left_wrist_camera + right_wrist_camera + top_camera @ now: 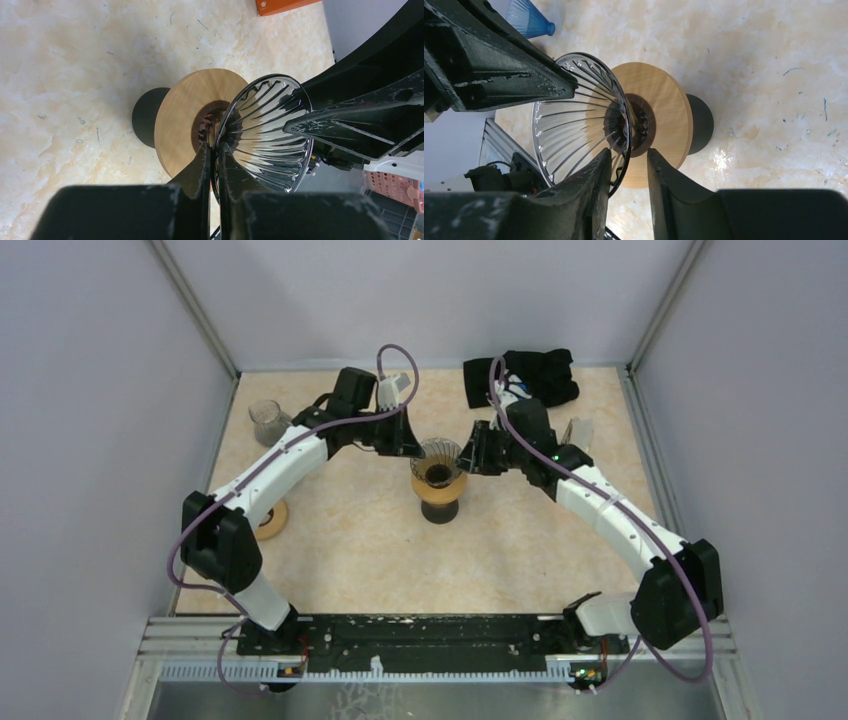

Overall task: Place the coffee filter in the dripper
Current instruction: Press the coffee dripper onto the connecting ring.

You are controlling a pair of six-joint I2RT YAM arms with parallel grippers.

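The dripper (437, 453), a ribbed clear glass cone, stands upright near the middle of the tabletop (350, 560). It sits in a round wooden collar (438, 490), which rests on a short black base (440, 512). In both wrist views the glass ribs inside the cone (265, 130) (574, 130) show bare down to the dark opening at the bottom.

The left end effector (415, 447) comes in from the left and holds the dripper by its rim. In the left wrist view its fingers (202, 162) are nearly together, with the thin glass edge pinched between them.

The right end effector (470, 452) comes in from the opposite side and straddles the rim. In the right wrist view (629, 160) its jaws stand at a narrow gap: one finger (596, 172) is inside the cone against the glass, and the other finger stands outside, apart from the glass, over the collar (664, 115).

Farther out, a glass (265, 420) stands at the far left and a wooden ring (270, 522) lies by the left arm. A black cloth (520, 375) is bunched at the back. A pale thing (578, 430) beside the right arm is too small to tell. A blue cone (526, 20) shows at the top left of the right wrist view.
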